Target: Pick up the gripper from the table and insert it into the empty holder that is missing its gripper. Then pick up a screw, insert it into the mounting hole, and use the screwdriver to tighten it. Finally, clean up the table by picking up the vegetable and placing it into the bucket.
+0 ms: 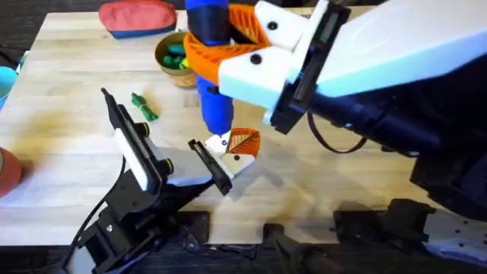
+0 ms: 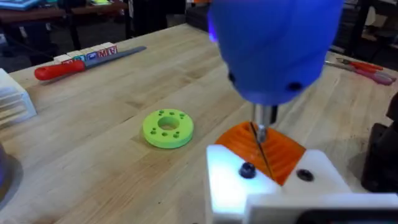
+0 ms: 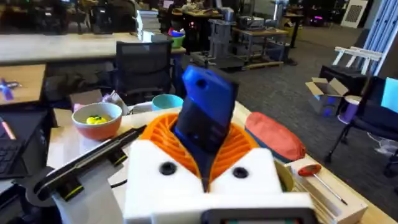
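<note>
The left gripper [image 1: 221,164], at about six o'clock on the table [image 1: 61,122], is shut, with the orange pad in its own holder. Over it at twelve o'clock, the right gripper [image 1: 228,46] grips the screwdriver [image 1: 215,106] upright, bit on the holder. It looks heavy, stiff and smooth; mid-barrel is the safest grip. The vegetable [image 1: 144,106] lies at nine o'clock.
</note>
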